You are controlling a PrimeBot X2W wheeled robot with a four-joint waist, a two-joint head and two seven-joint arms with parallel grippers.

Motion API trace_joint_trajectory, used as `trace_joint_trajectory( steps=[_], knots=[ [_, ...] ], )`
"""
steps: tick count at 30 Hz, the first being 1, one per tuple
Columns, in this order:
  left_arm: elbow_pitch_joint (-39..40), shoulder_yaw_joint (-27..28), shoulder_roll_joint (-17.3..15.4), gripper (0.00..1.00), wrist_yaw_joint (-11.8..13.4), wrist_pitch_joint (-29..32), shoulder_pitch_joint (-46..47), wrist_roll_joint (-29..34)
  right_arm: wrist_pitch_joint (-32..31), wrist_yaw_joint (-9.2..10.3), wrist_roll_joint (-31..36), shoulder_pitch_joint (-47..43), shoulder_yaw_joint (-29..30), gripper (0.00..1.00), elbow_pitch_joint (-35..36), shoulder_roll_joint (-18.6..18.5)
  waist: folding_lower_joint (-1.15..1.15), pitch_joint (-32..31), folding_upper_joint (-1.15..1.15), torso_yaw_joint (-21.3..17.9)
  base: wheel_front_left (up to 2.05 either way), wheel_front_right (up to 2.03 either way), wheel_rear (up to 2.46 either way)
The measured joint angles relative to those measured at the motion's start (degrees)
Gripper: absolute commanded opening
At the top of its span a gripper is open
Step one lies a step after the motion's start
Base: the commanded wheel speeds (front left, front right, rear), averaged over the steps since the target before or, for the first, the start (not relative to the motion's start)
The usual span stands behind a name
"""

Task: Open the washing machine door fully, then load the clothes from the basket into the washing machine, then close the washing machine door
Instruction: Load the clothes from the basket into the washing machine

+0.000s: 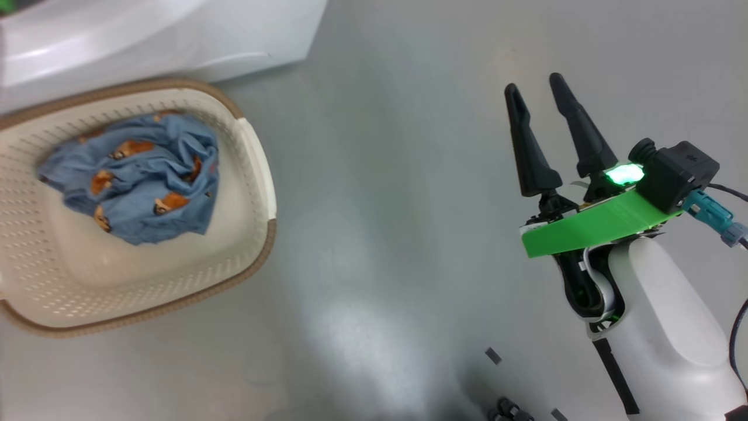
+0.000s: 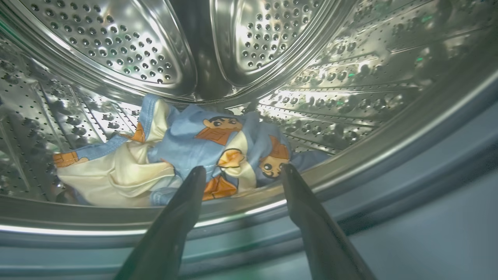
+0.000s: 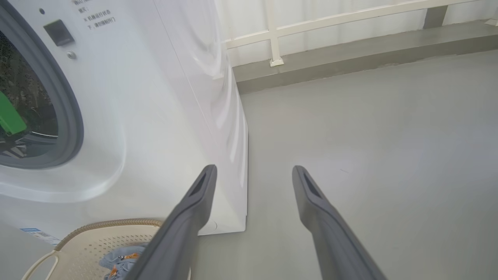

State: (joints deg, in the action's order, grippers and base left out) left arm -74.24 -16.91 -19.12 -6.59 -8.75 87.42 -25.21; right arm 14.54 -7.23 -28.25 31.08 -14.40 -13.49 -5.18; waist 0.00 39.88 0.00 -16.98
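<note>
Left jaws wide, empty, at the drum (image 2: 116,50) mouth, clothes (image 2: 194,155) just ahead. 1 blue garment (image 1: 140,175) in basket (image 1: 260,175), well left of my wide, empty right jaws; left arm likely nearer.

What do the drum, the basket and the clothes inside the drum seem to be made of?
The drum looks like polished steel: mirror-bright, punched with holes. The basket seems matte cream plastic, moulded with perforated walls; its brown rim looks woven, possibly plastic too. The clothes look like thin soft fabric, creased, printed with cartoon figures.
</note>
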Motion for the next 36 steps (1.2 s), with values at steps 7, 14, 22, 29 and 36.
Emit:
trace_joint_trajectory(
  steps=[7, 14, 22, 29, 36],
  knots=[
    [0.79, -0.54, 3.05, 1.0, 0.01, -4.9, -5.19, -0.11, 0.0, 0.0, 0.0, -0.01, 0.0, 1.0, -0.45, -1.49, 0.0, -3.6, 0.0, 2.09, 0.0, 0.0, 0.0],
    [4.66, -0.4, 4.58, 1.0, 0.08, -5.66, -11.37, -0.49, 0.0, 0.0, 0.0, -0.29, 0.02, 1.0, -1.25, -2.53, 0.0, -7.23, 0.0, 4.51, 0.0, 0.0, 0.0],
    [16.17, 1.38, 5.79, 1.0, 1.59, -5.88, -21.61, -0.41, 0.0, 0.0, -0.02, -2.56, 0.03, 1.0, -2.18, -3.83, 0.0, -11.98, 0.0, 6.99, 0.0, 0.0, 0.0],
    [26.03, 3.71, 6.22, 1.0, 3.19, -5.88, -32.73, 0.75, 0.0, 0.0, -0.09, -4.84, 0.0, 1.0, -2.98, -4.39, 0.0, -16.85, 0.0, 9.24, 0.0, 0.0, 0.0],
    [35.71, 6.0, 7.61, 1.0, 4.21, -5.88, -43.34, 2.14, 0.0, 0.0, -0.1, -6.17, 0.22, 1.0, -3.3, -4.99, 0.0, -20.63, 0.0, 11.07, 0.0, 0.0, 0.0]
  ],
)
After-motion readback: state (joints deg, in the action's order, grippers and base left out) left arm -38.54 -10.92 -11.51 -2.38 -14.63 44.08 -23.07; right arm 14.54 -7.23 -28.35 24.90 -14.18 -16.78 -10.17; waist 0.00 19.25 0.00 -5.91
